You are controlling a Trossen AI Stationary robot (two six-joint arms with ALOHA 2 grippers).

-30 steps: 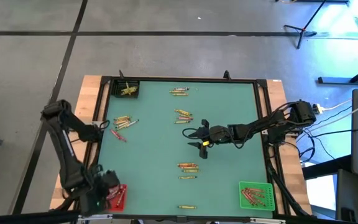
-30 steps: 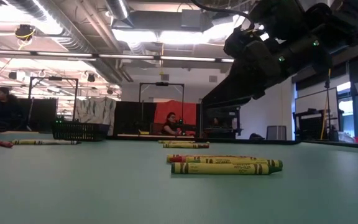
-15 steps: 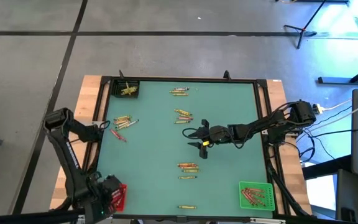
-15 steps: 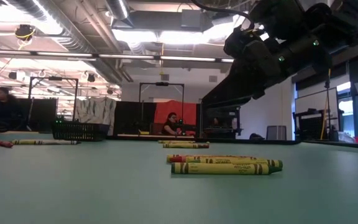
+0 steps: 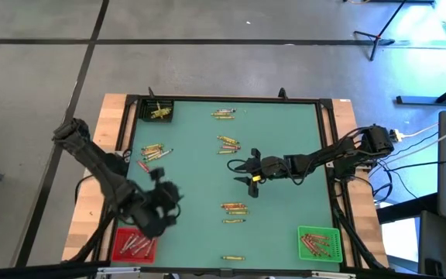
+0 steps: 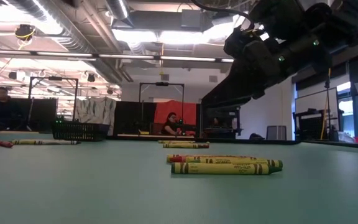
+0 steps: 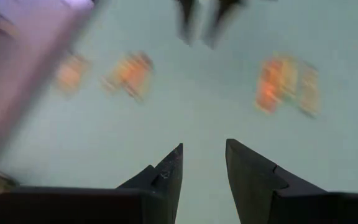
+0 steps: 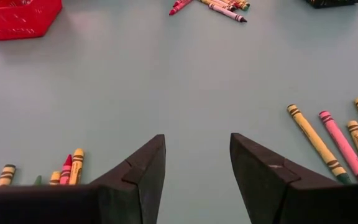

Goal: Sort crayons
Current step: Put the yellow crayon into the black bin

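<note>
sorting is partly done: some crayons [image 5: 231, 208] lie in the red bin [image 5: 134, 245], many loose ahead of both empty, parted left gripper [image 7: 202, 163] and right gripper [image 8: 197, 158]

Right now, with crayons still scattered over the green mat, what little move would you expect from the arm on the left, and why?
Probably a reach toward the loose crayons at the mat's upper middle. The left gripper is over the mat beside the red bin, fingers apart with nothing between them, and crayons already lie in that bin. The right gripper hovers open and empty mid-mat.
</note>
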